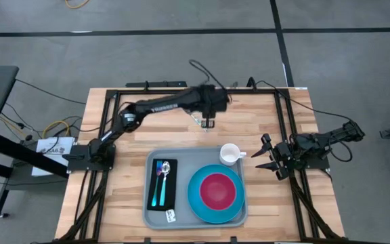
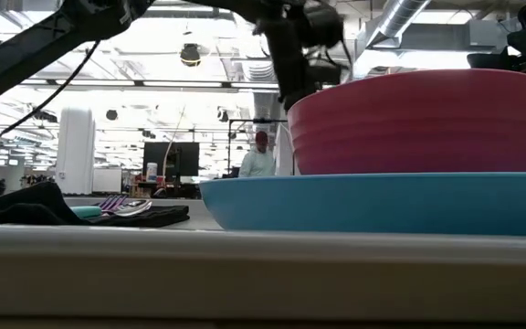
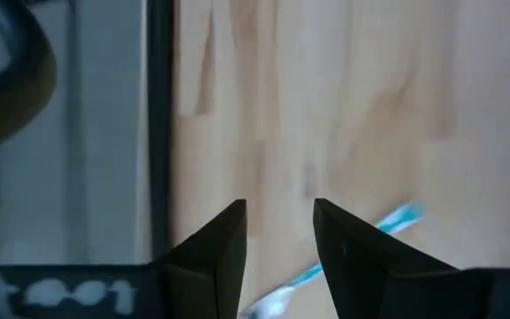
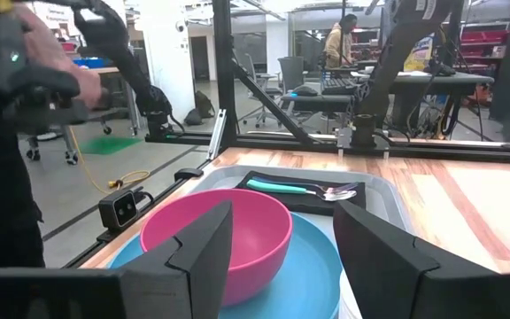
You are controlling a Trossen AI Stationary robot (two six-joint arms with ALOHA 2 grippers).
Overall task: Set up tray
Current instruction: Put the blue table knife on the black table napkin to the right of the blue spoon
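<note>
Bench [image 1: 127,210]: pale wood planks, matt, visible grain. Tray [image 1: 181,157]: grey-blue plastic, smooth, low sheen. Plate [image 1: 196,196] at its 4 o'clock: blue plastic, smooth; bowl [image 1: 219,190] on it: pink, slightly glossy. Napkin [image 1: 162,200] at 8 o'clock: black cloth, matt. Spoon [image 4: 342,194] bowl: shiny metal. Mug [image 1: 230,154]: white, glossy.

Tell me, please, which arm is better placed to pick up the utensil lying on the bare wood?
Left: its pincer hangs open directly over the teal-handled utensil, while the right pincer waits beside the tray.
</note>
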